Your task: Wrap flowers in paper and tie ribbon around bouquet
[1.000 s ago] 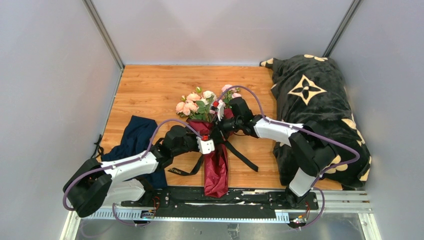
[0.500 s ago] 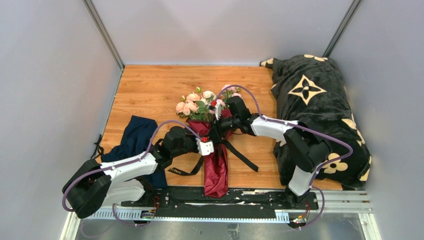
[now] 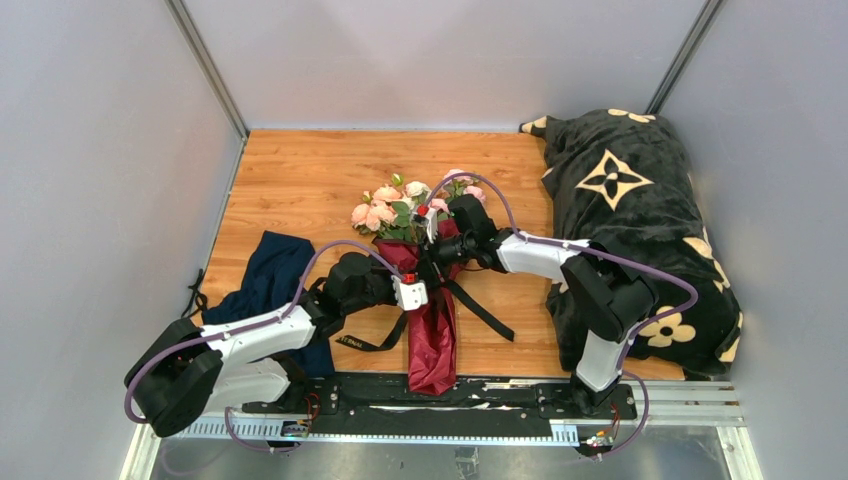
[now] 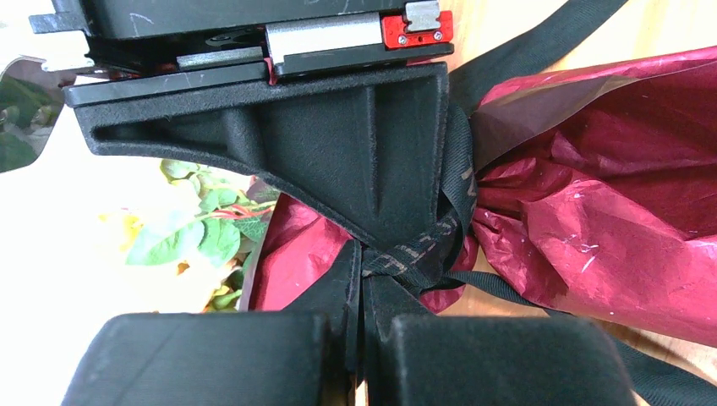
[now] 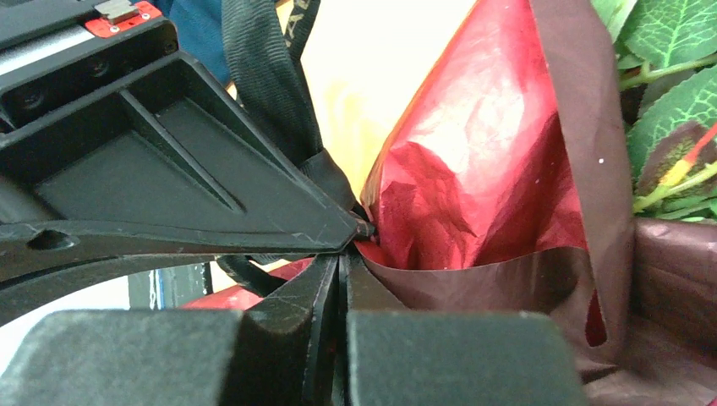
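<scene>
The right gripper [image 5: 342,254] has edged in toward the neck of the bouquet [image 3: 432,340], which lies on the counter [image 3: 300,180] near its front edge. Its jaws are together beside the ribbon [image 4: 423,249]. The left gripper [image 4: 363,272] stays clamped on that ribbon, and the knot looks ready for tightening.

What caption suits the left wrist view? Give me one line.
Left gripper pinches the black ribbon cinched around the red paper, flowers beside it.
</scene>
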`<action>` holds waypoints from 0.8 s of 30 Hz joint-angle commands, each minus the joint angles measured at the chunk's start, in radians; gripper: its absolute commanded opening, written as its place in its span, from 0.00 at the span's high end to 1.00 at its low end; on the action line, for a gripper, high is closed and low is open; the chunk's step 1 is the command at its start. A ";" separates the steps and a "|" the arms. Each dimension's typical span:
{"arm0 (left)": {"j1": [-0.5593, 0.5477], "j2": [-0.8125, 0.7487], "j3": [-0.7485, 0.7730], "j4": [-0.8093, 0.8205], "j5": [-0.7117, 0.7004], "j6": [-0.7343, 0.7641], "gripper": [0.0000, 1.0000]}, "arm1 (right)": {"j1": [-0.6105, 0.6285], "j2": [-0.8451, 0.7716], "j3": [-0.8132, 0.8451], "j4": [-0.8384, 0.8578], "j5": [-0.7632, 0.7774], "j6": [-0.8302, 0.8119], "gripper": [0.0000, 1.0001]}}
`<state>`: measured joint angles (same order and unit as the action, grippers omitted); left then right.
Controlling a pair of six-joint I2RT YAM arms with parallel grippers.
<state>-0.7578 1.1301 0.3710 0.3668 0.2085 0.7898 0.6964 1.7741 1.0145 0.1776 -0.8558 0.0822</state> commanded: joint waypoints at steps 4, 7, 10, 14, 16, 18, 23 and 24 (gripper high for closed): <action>0.001 -0.014 -0.006 0.034 0.011 0.009 1.00 | 0.007 -0.042 0.002 0.017 0.110 0.001 1.00; 0.002 -0.034 0.017 -0.029 -0.018 0.033 0.68 | 0.000 -0.071 -0.020 0.007 0.152 0.009 1.00; 0.004 -0.090 0.082 -0.229 -0.035 0.068 0.40 | -0.002 -0.105 -0.042 -0.011 0.194 0.001 1.00; 0.012 -0.209 0.143 -0.547 0.047 0.147 0.13 | -0.003 -0.119 -0.064 -0.008 0.207 0.000 1.00; 0.016 -0.262 0.157 -0.643 0.053 0.182 0.09 | 0.000 -0.122 -0.068 -0.007 0.207 0.001 1.00; 0.023 -0.275 0.161 -0.667 0.012 0.182 0.07 | -0.001 -0.128 -0.068 -0.011 0.203 0.000 1.00; 0.117 -0.136 0.237 -0.647 0.034 0.188 0.13 | 0.000 -0.149 -0.070 -0.021 0.199 -0.008 1.00; 0.133 -0.098 0.263 -0.647 0.046 0.188 0.14 | 0.001 -0.152 -0.071 -0.025 0.198 -0.011 1.00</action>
<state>-0.6876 0.9142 0.5446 -0.2153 0.2249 0.9550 0.6960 1.6619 0.9562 0.1684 -0.6678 0.0860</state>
